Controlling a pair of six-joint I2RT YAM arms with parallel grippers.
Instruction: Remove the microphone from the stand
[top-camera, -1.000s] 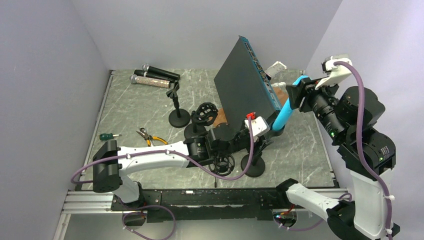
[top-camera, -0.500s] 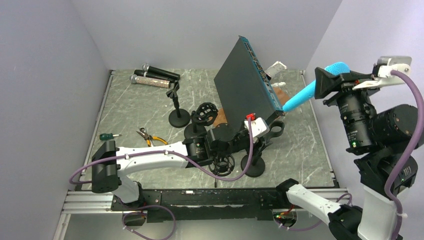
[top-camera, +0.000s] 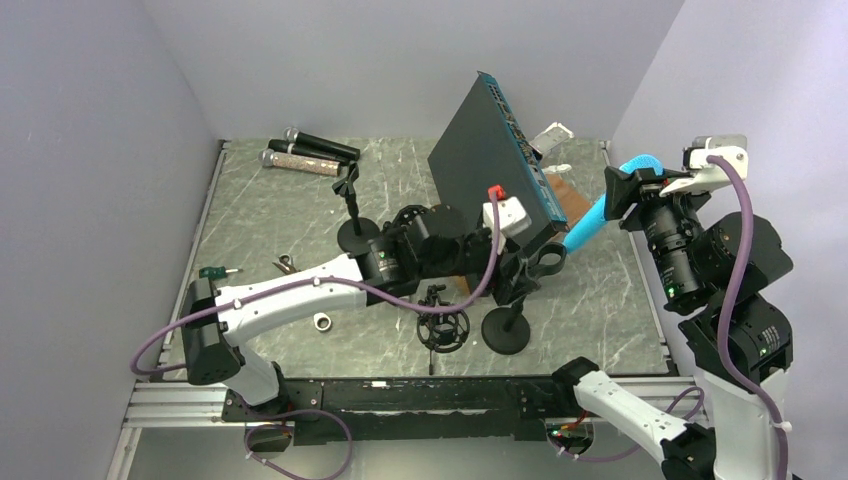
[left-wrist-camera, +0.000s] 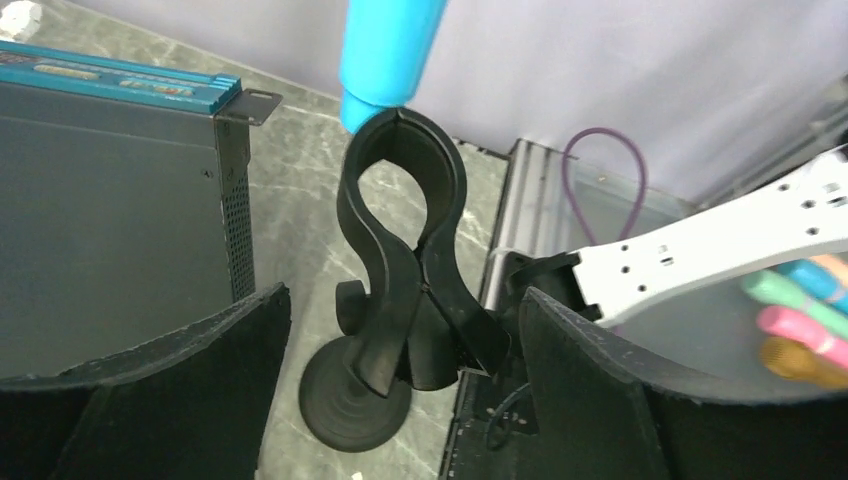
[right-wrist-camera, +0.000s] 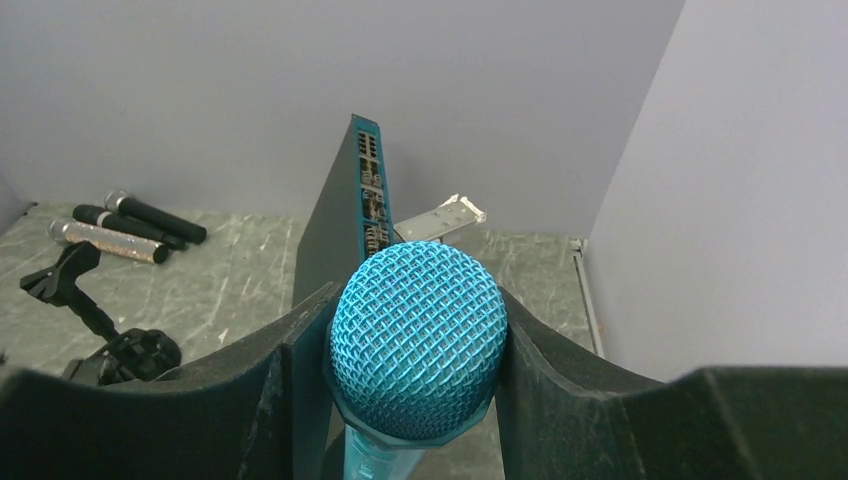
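Wrist views settle what the overhead one leaves vague. From above, the right pincer (top-camera: 625, 190) is a dark block around the upper part of the blue microphone (top-camera: 592, 220), and its two fingers cannot be told apart. The right wrist camera shows both fingers (right-wrist-camera: 285, 400) pressed against the sides of the mesh head (right-wrist-camera: 418, 335). They are closed on it, with the head rising above the fingertips and the handle dropping away below them. That view shows nothing of the stand.

The left wrist camera does. The black clip (left-wrist-camera: 400, 220) stands upright between the fingers (left-wrist-camera: 170, 400) of the left pincer (left-wrist-camera: 400, 400), which is spread wide and grips nothing, one pad off to each side of the clip. Beyond the fingertips, the microphone's lower end is out of the clip's ring and just at its top edge. Whether the two touch cannot be told. Under the clip sits the stand's round base (left-wrist-camera: 345, 405), and a dark rack unit (left-wrist-camera: 110, 230) fills the space off the pincer's left finger.

Only the overhead view shows both arms at once. There the microphone slants from the right pincer down toward the left pincer, its lower end just beside the clip.
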